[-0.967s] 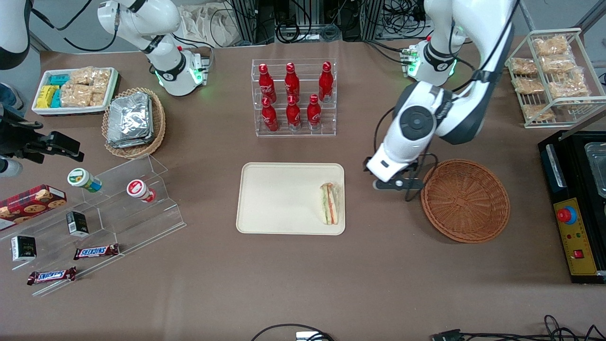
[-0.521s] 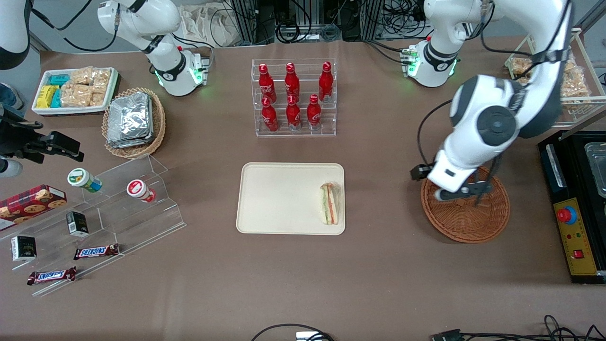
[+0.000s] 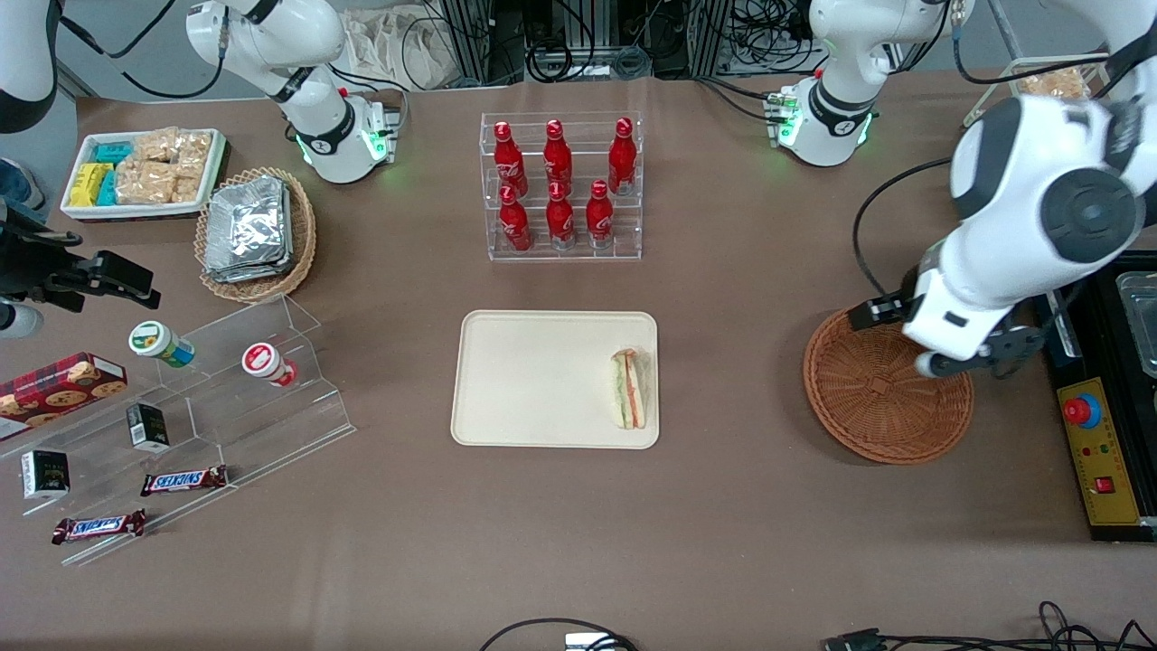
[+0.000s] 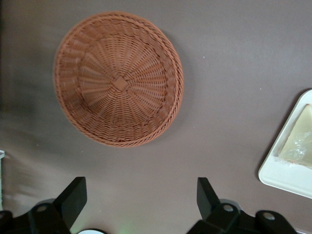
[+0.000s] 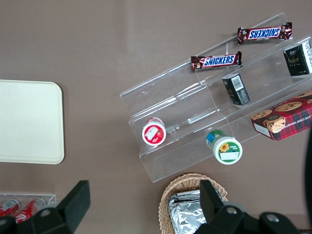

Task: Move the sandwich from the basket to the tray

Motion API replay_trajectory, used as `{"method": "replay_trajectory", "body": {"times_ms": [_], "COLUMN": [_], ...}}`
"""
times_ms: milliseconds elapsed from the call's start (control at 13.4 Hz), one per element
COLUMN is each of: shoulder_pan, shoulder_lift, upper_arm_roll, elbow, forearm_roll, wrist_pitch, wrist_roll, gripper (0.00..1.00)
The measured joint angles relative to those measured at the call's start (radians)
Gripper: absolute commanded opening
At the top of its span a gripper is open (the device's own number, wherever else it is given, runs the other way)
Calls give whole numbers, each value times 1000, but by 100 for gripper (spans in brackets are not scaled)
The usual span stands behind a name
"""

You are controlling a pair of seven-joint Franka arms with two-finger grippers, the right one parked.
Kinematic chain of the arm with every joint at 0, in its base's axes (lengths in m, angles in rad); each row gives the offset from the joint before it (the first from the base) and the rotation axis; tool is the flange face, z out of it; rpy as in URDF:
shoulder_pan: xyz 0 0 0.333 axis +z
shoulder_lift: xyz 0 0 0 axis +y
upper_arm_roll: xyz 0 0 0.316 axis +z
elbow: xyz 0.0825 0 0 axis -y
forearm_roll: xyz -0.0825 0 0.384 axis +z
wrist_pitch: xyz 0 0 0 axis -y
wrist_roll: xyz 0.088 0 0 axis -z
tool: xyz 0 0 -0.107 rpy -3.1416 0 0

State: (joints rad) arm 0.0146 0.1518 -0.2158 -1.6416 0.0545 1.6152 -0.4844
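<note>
Brown table (image 3: pixel 741 506), sandwich (image 3: pixel 632 389) on tray (image 3: pixel 533 380), open tool (image 4: pixel 141 204) above basket (image 3: pixel 868 398)

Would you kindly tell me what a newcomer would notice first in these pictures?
The sandwich lies on the tray, at the edge nearest the basket, which holds nothing. The left arm's end effector hangs open above the basket's rim. Red bottles stand farther from the camera.
</note>
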Motion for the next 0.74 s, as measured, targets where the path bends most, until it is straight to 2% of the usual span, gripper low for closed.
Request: {"method": "replay_trajectory", "body": {"times_ms": [298,744], "shoulder_pan": [84,111], "shoulder_lift": [-5,2], "upper_arm_roll": [1,0], "elbow": [24,46], "forearm_roll": [-1,-1], "wrist_pitch": [-12,-12], "wrist_roll": [101,122], "gripper": [100,100]}}
